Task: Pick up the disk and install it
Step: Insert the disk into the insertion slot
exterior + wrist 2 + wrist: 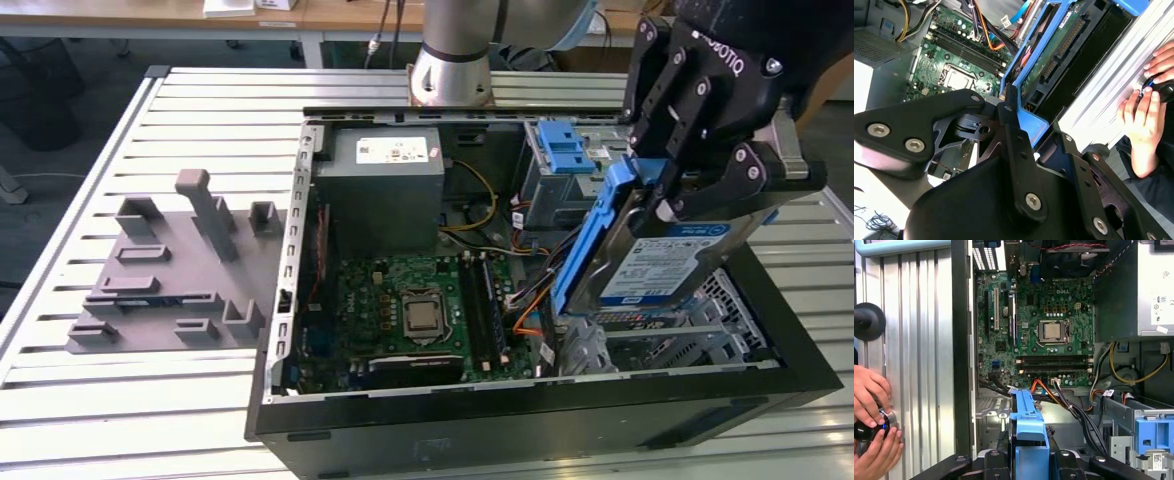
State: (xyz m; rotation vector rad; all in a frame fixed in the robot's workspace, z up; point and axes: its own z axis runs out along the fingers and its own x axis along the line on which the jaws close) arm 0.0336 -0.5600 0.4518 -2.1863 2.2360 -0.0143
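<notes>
My gripper [697, 188] is clamped on the disk [663, 268], which hangs tilted over the open computer case [534, 405] at the exterior view's right. It is lifted but not yet seated. I judge that seating needs it squared to the drive cage [625, 352].

Beyond the far edge of the computer case [534, 410], the arm [451, 50] is a smooth silver-grey cylinder that widens to a round collar at its foot, with a pale blue-grey cap [577, 22] on the joint higher up. Above the case's end at the exterior view's right, the gripper [694, 190] is mostly matte black. It is built of flat bars with rounded ends, pinned at pivots, and has white lettering along one side of its body. In the second wrist view the broad black links [909, 135] carry round silver screw heads [1034, 201], some sunk in shallow recesses. In the first wrist view, dark link ends [989, 460] show small grey pins.
</notes>
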